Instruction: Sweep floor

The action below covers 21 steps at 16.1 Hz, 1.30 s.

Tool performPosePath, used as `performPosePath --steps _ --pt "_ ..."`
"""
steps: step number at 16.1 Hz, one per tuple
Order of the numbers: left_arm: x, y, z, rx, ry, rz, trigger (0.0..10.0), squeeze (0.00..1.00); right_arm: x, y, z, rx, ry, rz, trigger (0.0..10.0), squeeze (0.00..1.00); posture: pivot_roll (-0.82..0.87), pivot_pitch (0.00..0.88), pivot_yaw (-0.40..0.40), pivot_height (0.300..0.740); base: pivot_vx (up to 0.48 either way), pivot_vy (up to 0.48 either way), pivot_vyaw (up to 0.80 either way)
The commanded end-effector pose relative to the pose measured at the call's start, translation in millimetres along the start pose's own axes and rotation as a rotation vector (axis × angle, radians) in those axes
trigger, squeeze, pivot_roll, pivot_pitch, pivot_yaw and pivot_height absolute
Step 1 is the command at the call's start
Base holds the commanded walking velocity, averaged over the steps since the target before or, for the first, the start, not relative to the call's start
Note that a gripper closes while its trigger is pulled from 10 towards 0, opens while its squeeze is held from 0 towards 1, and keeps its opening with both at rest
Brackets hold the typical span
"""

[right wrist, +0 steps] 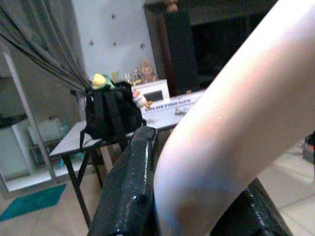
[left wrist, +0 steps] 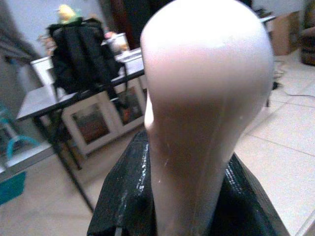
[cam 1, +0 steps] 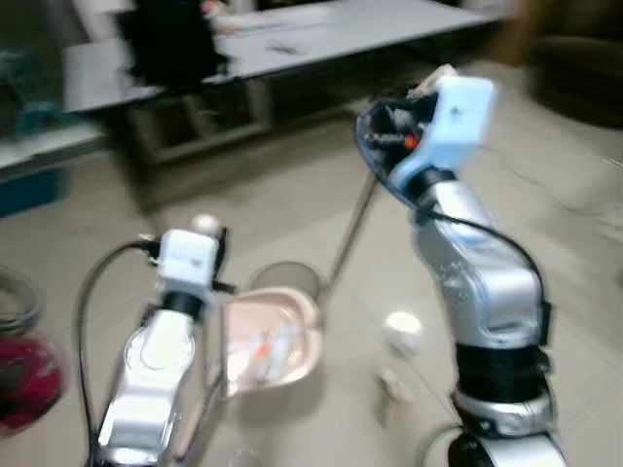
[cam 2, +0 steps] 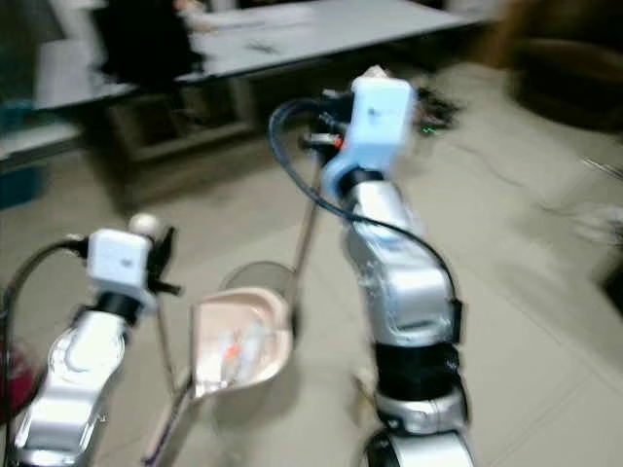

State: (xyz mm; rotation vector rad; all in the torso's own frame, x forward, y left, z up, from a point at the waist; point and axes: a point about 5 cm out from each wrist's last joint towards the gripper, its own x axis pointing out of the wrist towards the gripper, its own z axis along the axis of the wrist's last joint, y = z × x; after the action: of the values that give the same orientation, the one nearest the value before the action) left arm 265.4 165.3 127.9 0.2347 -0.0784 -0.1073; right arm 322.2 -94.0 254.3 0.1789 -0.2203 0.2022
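Observation:
A pale pink dustpan [cam 1: 274, 342] is held up off the tiled floor between my arms, with small bits of litter inside. The broom's long handle ends in a rounded pink knob [left wrist: 206, 93], and my left gripper [left wrist: 192, 209] is shut around it, black fingers [left wrist: 123, 206] on both sides. My right gripper [right wrist: 197, 196] is shut on the pink dustpan handle [right wrist: 236, 123], held high. The thin dustpan stick [cam 1: 352, 229] slants down to the dustpan. Two whitish pieces of litter [cam 1: 402, 331] lie on the floor right of the dustpan.
A grey table [cam 1: 321, 34] with a black backpack [cam 1: 170, 44] stands ahead, with a low shelf under it. A teal mat [cam 1: 29, 190] and a red object [cam 1: 24, 379] are on the left. A dark sofa [cam 1: 584, 73] and cables lie at the right.

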Motion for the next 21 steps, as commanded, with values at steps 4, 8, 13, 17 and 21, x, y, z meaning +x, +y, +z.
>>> performPosePath --steps 4,8,13,17,21 --pt "1.0 9.0 6.4 0.027 -0.027 0.021 10.0 0.00 0.6 1.0 15.6 0.021 -0.081 -0.012 10.0 0.00 -0.07 0.000 0.066 0.740 0.350 0.000 0.20" --pt "2.8 8.3 6.3 0.028 -0.026 0.013 10.0 0.00 0.4 -18.7 22.6 -0.009 -0.099 -0.082 10.0 0.00 -0.08 0.000 0.079 0.740 0.347 0.000 -0.20" --pt "4.1 8.7 6.5 0.030 -0.028 0.007 10.0 0.00 0.0 -28.3 26.1 -0.054 -0.113 -0.109 10.0 0.00 -0.08 0.000 0.083 0.740 0.349 0.000 -0.32" --pt "4.4 9.0 6.8 0.031 -0.028 0.008 10.0 0.00 0.7 -25.1 26.6 -0.061 -0.116 -0.092 10.0 0.00 -0.08 0.000 0.083 0.740 0.351 0.000 0.00" --pt "4.0 9.4 6.6 0.032 -0.027 0.007 10.0 0.00 0.6 -24.3 26.5 -0.061 -0.119 -0.089 10.0 0.00 -0.08 0.000 0.083 0.740 0.350 0.000 0.00"
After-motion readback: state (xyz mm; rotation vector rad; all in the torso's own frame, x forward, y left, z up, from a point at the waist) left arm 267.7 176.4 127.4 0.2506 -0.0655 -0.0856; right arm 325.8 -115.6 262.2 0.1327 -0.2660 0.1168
